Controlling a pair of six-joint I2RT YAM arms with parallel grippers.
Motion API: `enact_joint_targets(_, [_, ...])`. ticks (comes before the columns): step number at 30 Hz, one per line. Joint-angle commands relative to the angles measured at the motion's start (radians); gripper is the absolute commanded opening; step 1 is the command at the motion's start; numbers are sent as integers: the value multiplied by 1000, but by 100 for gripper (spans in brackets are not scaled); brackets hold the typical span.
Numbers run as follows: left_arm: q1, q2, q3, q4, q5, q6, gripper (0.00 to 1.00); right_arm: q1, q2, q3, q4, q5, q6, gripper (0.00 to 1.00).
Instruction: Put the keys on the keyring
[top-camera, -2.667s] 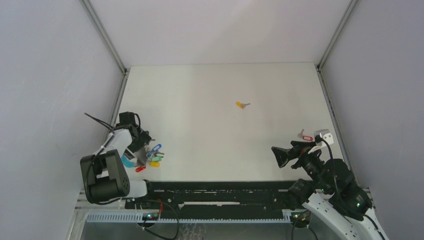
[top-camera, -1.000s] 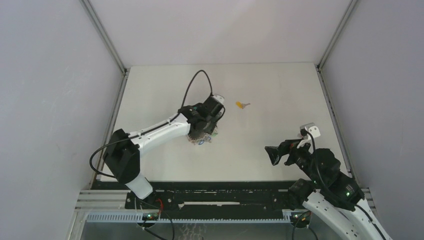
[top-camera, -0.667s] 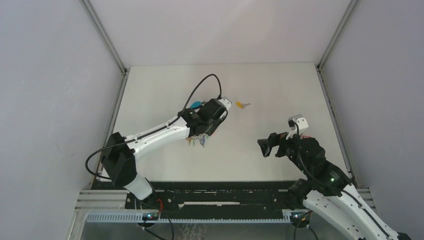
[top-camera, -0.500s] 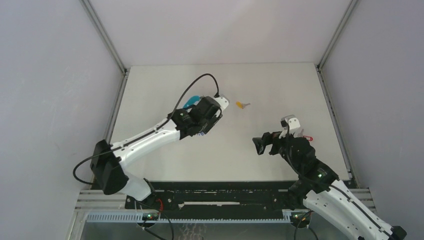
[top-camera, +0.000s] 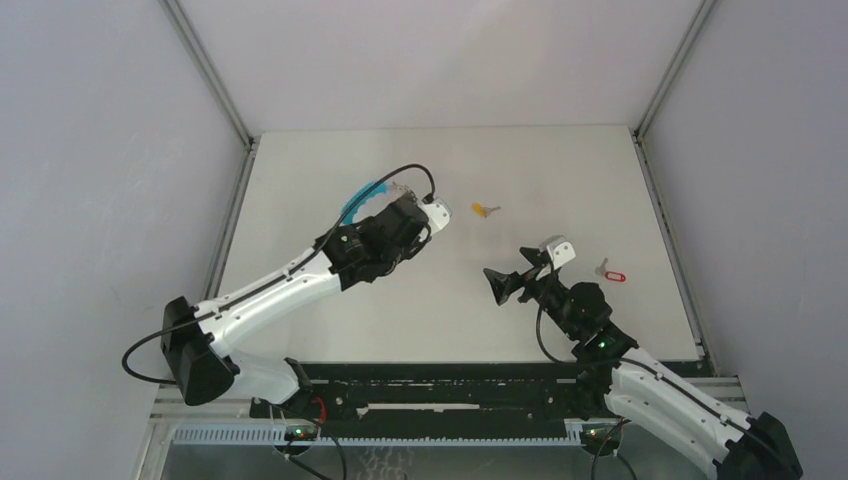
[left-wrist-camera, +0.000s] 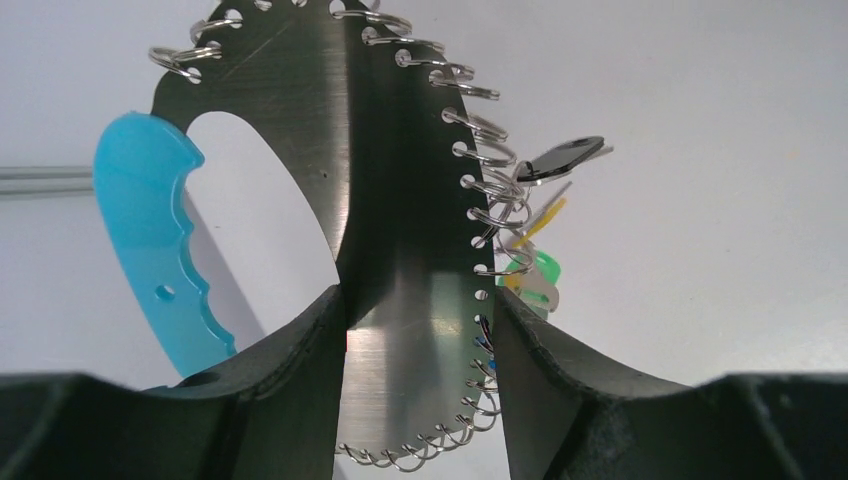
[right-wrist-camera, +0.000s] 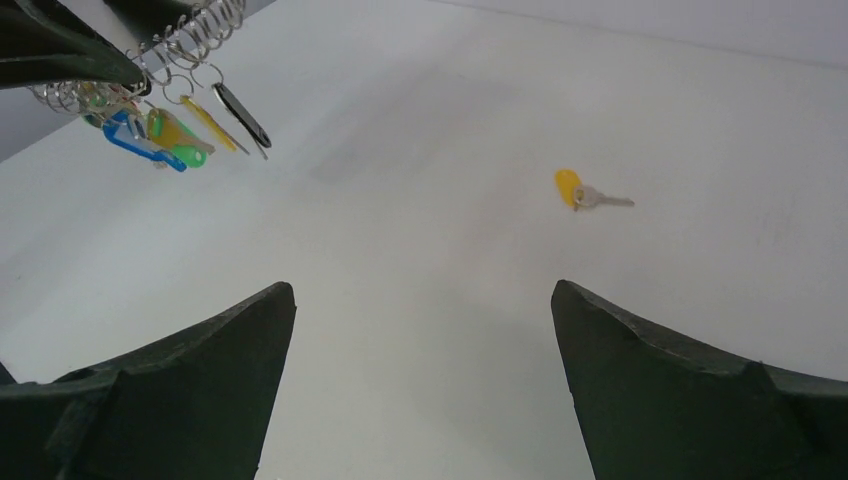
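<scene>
My left fingers (left-wrist-camera: 300, 400) are closed on the grey metal band of the keyring (left-wrist-camera: 400, 250) and hold it above the surface (top-camera: 560, 165), left of centre. In the left wrist view the cyan handle (left-wrist-camera: 150, 240) sits at the left. The small tagged keys (left-wrist-camera: 530, 270) hang from wire rings along the band's right edge. My right fingers (right-wrist-camera: 200, 390) are spread wide and grip nothing. The orange-yellow key (right-wrist-camera: 582, 190) lies flat on the surface ahead of them. The red key (top-camera: 611, 272) lies near the right edge, apart from both arms.
</scene>
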Motion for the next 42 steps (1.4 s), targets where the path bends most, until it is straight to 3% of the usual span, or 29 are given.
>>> enact_joint_targets(1, [-74, 26, 53, -33, -178, 85, 24, -7, 106, -19, 333, -107, -121, 100])
enact_joint_targets(9, [-130, 66, 131, -97, -186, 93, 23, -10, 270, -59, 597, -259, -221, 85])
enact_joint_targets(14, [-144, 57, 148, -121, -160, 87, 23, 0, 343, -78, 768, -318, -240, 82])
enact_joint_targets(23, [-167, 19, 216, -171, -65, 48, 23, 45, 432, -30, 863, -351, -310, 73])
enact_joint_targets(31, [-202, 22, 238, -186, -71, 46, 23, 72, 501, 19, 928, -374, -364, 64])
enact_joint_targets(42, [-234, 13, 266, -198, -69, 33, 23, 93, 609, 59, 1032, -419, -341, 31])
